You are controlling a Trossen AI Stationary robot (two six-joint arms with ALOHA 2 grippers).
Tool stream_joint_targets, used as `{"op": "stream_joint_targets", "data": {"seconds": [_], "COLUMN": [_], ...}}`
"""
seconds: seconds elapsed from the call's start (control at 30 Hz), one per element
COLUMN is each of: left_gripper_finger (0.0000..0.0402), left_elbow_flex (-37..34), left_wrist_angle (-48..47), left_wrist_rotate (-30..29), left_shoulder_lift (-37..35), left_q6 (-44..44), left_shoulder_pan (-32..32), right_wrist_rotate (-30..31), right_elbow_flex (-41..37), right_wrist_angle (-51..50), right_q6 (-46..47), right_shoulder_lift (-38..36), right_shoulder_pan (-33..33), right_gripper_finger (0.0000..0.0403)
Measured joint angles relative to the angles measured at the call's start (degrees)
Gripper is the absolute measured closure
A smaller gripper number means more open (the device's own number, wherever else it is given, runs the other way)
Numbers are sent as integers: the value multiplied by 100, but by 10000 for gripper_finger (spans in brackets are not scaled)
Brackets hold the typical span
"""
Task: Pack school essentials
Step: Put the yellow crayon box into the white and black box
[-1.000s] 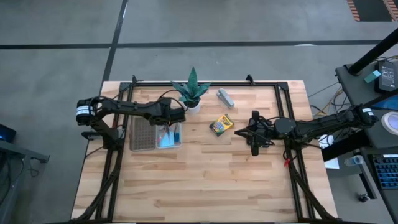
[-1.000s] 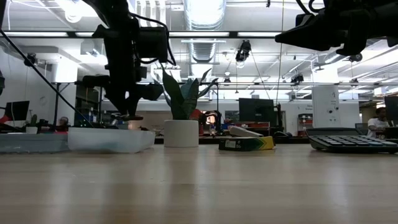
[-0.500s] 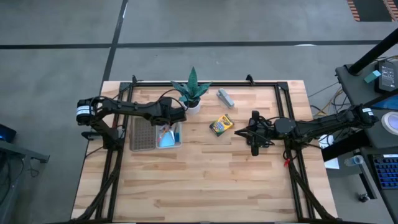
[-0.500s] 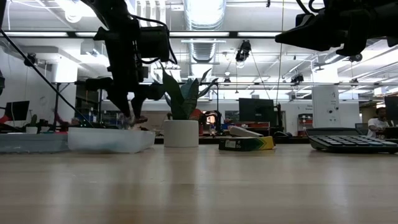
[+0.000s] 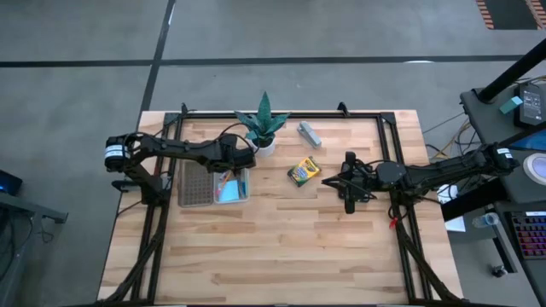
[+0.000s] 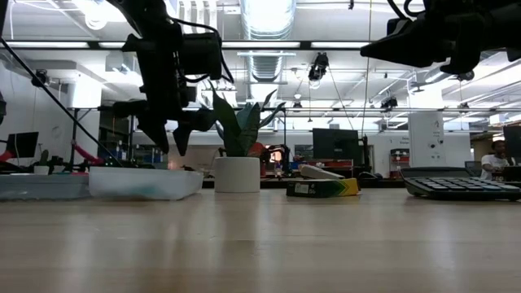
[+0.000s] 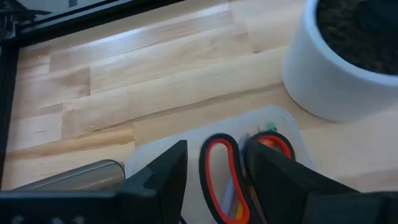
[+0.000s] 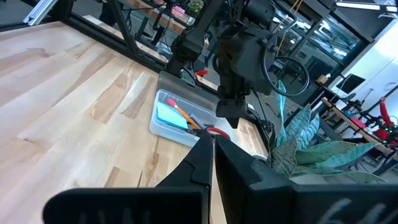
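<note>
From above, the left gripper (image 5: 232,167) hangs over the clear tray (image 5: 213,199), at nine o'clock from the crayon box (image 5: 303,171). Left wrist view: fingers spread above red-handled scissors (image 7: 224,177) in the tray. Right wrist view: right gripper (image 8: 213,148) pressed together.
</note>
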Motion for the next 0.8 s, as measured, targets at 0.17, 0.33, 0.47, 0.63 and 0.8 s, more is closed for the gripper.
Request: {"op": "stream_joint_targets", "data": {"seconds": [0.17, 0.33, 0.47, 0.63, 0.8], "left_gripper_finger": [246, 246, 246, 246, 246], "left_elbow_flex": [4, 25, 28, 28, 28], "left_wrist_angle": [-32, 3, 26, 530, 1703], "left_wrist_rotate": [2, -3, -4, -11, -11], "left_shoulder_lift": [-104, -162, -162, -162, -162], "left_q6": [141, 203, 328, 1119, 2266], "left_shoulder_pan": [-363, -985, -1528, -2073, -2390], "right_wrist_rotate": [0, 2, 164, 652, 1037], "right_elbow_flex": [0, 0, 0, 0, 140], "right_wrist_angle": [-11, -11, -9, -11, -250], "right_q6": [-9, -7, 44, 421, 926], "right_shoulder_lift": [0, 0, 0, -1, 0], "right_shoulder_pan": [0, 0, 1, -2, -2], "right_gripper_finger": [394, 394, 394, 394, 394]}}
